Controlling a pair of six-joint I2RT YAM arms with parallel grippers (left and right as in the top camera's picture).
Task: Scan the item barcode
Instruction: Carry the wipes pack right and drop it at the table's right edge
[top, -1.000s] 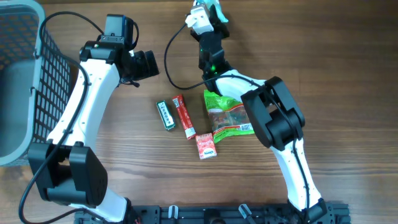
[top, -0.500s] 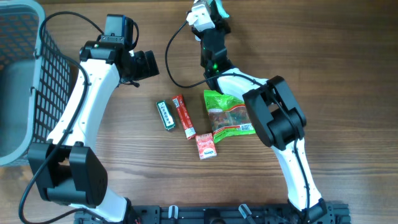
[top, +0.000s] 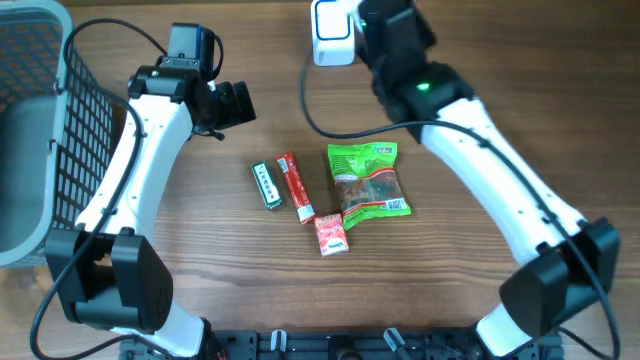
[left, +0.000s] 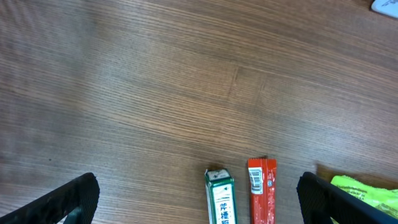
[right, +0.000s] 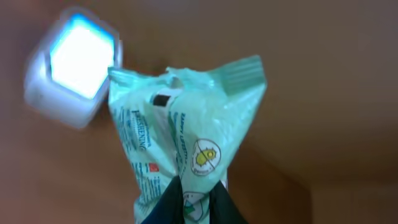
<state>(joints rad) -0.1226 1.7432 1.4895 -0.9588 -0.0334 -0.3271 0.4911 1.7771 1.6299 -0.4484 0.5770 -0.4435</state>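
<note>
Plainly, the right tool (right: 186, 200) is clenched on the near end of a pale green packet (right: 183, 130). The packet's long axis runs straight out from the fingers toward its crimped far end. The scanner (right: 73, 65), a white block with a lit window, sits on the worktop (top: 520, 90) at the far edge, just left of that crimped end. In the right wrist view the packet's upper left corner overlaps the scanner's edge, though I cannot tell whether they touch. So the packet lies beside the window rather than over it. I judge the coming move to be a carry right, away from the scanner, to set the packet down on the right side of the worktop. A small dark mark near the packet's top may be the barcode, but it is too blurred to say. Of the two arms, the right arm is much the nearer to the scanner. The left tool (top: 232, 102) hangs released and empty, well apart from the scanner. It is above bare wood just beyond a green stick pack (left: 219, 198) and a red stick pack (left: 262, 193) lying side by side.
</note>
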